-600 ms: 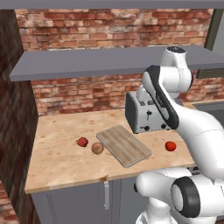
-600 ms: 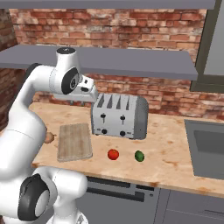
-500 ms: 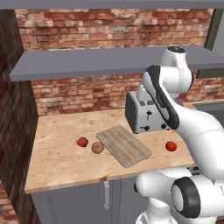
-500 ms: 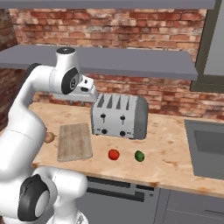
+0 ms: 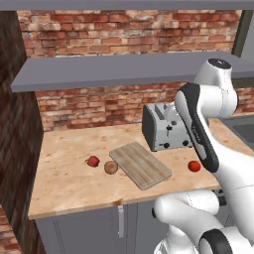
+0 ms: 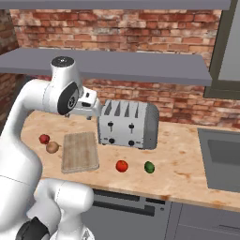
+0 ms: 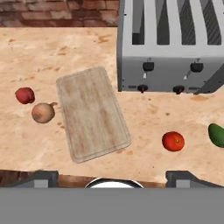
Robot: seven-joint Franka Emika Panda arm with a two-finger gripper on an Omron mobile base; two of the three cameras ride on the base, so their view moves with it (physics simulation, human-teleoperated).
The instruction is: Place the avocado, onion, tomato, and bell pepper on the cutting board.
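The cutting board (image 7: 92, 113) lies bare on the counter, left of the toaster, also seen in the left base view (image 5: 140, 164) and the right base view (image 6: 80, 151). Left of it sit the onion (image 7: 43, 112) (image 5: 110, 167) (image 6: 52, 147) and the bell pepper (image 7: 25, 95) (image 5: 93, 160) (image 6: 44, 138). The tomato (image 7: 173, 141) (image 5: 194, 166) (image 6: 122, 166) and the avocado (image 7: 216, 134) (image 6: 149, 167) rest in front of the toaster. My gripper (image 7: 113, 176) (image 6: 80, 113) hangs open and empty, high above the board's near edge.
A silver four-slot toaster (image 6: 127, 124) stands right of the board, against the brick wall. A grey shelf (image 6: 122, 65) runs overhead. A sink (image 6: 220, 159) is set in the counter at the far right. A dark side wall (image 5: 17, 149) closes the left end.
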